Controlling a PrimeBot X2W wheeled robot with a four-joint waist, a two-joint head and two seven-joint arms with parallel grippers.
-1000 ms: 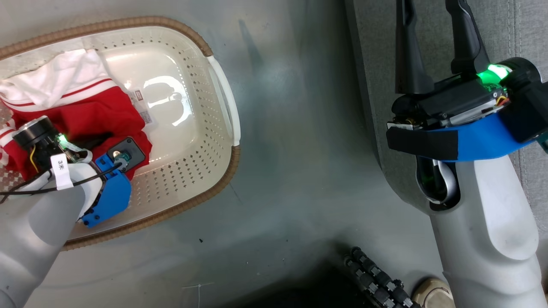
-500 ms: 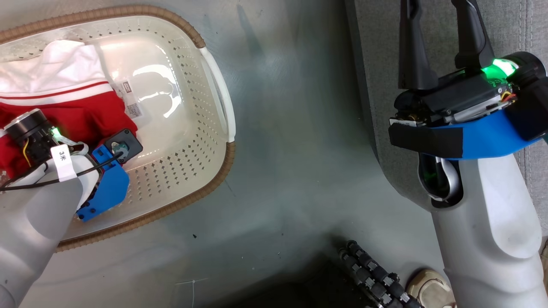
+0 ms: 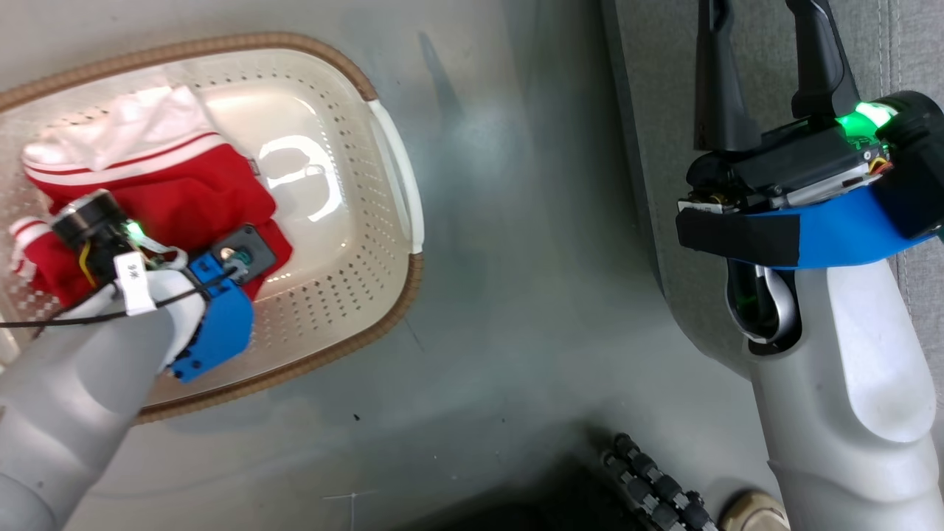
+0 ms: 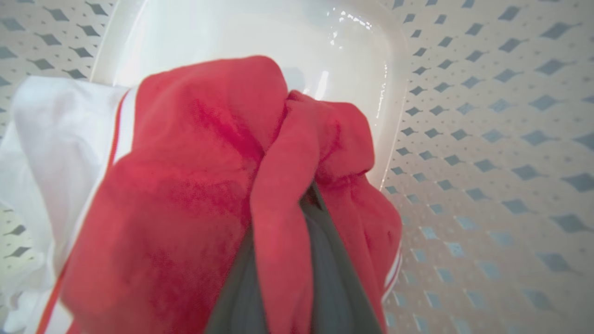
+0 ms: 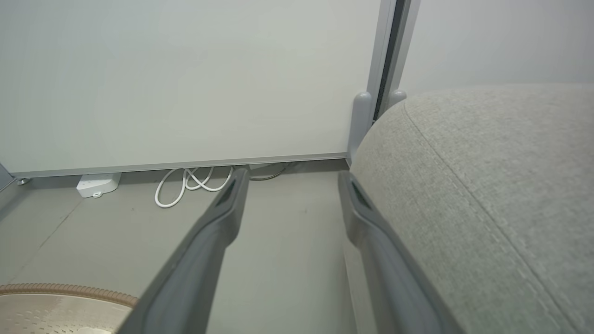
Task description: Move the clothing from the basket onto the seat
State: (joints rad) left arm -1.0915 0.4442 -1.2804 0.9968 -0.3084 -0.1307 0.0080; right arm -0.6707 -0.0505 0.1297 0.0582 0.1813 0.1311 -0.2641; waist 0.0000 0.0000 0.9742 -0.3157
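Observation:
The red clothing (image 3: 184, 195) with white stripes lies bunched in the left half of the cream perforated basket (image 3: 402, 221). My left arm reaches down into the basket from above the clothing. In the left wrist view my left gripper (image 4: 292, 218) is shut on a fold of the red clothing (image 4: 199, 162), which wraps around both fingers. My right gripper (image 3: 767, 51) stands open and holds nothing, over the front edge of the grey seat (image 3: 896, 51). The right wrist view shows the right gripper (image 5: 292, 181) open beside the seat (image 5: 487, 185), with nothing between its fingers.
Grey floor (image 3: 516, 258) separates the basket from the seat. A black ridged part (image 3: 656, 487) and a shoe tip (image 3: 752, 509) sit at the bottom edge. Against the far wall lie a white coiled cable (image 5: 190, 185) and a power strip (image 5: 97, 184).
My left gripper has shut on the red clothing. The fabric has bunched toward the basket's middle and now covers most of the paper label. The camera has shifted a little; the right gripper stays open.

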